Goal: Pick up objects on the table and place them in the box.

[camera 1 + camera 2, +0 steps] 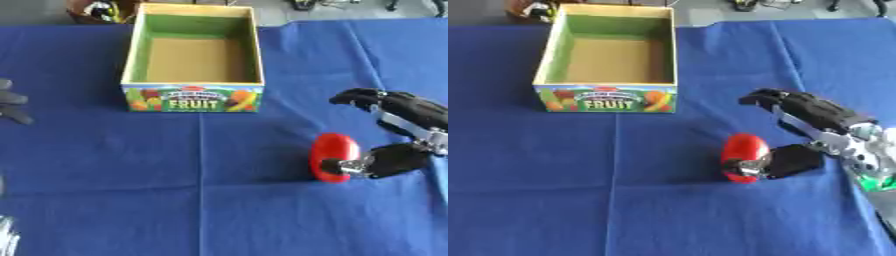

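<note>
Your right hand [815,135] reaches in from the right edge of the frame, thumb hovering over a red rounded object [744,157] lying on the blue-covered worktop [623,200] right of centre; its fingers stretch straight above, not closed round it. The open, empty fruit box [193,98] sits at upper centre. Your left hand [12,106] shows at the left edge, fingers straight.

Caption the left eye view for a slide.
Right hand hovers over a red object on the blue cloth, near the empty fruit box.
</note>
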You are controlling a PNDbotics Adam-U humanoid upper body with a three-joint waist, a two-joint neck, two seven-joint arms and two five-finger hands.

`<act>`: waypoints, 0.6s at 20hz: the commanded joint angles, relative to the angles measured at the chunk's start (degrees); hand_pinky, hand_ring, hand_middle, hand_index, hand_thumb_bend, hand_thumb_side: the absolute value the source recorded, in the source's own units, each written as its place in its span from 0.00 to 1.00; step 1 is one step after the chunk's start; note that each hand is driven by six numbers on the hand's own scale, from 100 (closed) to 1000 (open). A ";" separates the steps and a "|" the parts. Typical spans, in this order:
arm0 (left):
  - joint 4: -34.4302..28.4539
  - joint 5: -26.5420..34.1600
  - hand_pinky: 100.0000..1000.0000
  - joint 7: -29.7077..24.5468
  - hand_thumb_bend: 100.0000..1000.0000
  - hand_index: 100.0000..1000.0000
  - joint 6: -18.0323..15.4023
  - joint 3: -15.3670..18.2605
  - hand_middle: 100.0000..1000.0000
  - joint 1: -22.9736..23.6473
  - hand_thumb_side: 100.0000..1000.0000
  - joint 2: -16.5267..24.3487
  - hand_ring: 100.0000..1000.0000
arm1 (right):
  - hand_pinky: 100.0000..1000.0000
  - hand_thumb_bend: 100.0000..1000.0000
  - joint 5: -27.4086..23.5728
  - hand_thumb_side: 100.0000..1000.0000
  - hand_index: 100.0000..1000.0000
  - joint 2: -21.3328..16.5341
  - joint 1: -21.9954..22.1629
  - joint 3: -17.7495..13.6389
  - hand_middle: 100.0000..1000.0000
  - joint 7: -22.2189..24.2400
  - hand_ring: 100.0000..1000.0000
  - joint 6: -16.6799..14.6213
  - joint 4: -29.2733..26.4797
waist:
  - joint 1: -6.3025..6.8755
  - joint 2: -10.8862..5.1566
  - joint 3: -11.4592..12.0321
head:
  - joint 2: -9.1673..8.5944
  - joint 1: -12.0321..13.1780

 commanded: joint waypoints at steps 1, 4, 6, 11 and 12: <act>-1.25 0.01 0.33 0.06 0.00 0.80 0.15 0.34 0.52 -0.20 1.00 0.50 0.49 | 0.89 0.64 -1.06 0.74 1.00 -1.16 0.03 -0.72 0.93 0.31 0.94 -0.28 -1.17 | -0.05 -1.50 -0.10 | -0.06 0.09; -1.25 -0.01 0.33 0.16 0.00 0.80 0.23 0.39 0.52 -0.19 1.00 0.51 0.49 | 0.88 0.62 -0.48 0.70 1.00 -1.42 0.67 -0.77 0.93 1.15 0.94 0.26 -1.17 | -0.03 -1.55 -0.08 | -0.10 0.02; -1.25 0.01 0.33 0.17 0.00 0.79 0.26 0.36 0.52 -0.21 1.00 0.47 0.49 | 0.86 0.58 0.51 0.68 1.00 -1.43 1.02 -0.90 0.90 1.64 0.92 1.40 -1.17 | -0.02 -1.57 -0.09 | -0.15 -0.03; -1.25 0.10 0.33 0.16 0.00 0.79 0.28 0.30 0.51 -0.27 1.00 0.41 0.49 | 0.82 0.56 1.89 0.68 1.00 -0.73 1.55 -0.57 0.88 2.54 0.89 4.63 -1.17 | 0.08 -1.49 -0.11 | -0.27 -0.19; -1.25 0.11 0.33 0.14 0.00 0.79 0.29 0.28 0.51 -0.28 1.00 0.40 0.49 | 0.82 0.56 1.93 0.68 1.00 -0.63 1.65 -0.46 0.88 2.72 0.89 5.09 -1.17 | 0.09 -1.45 -0.15 | -0.25 -0.25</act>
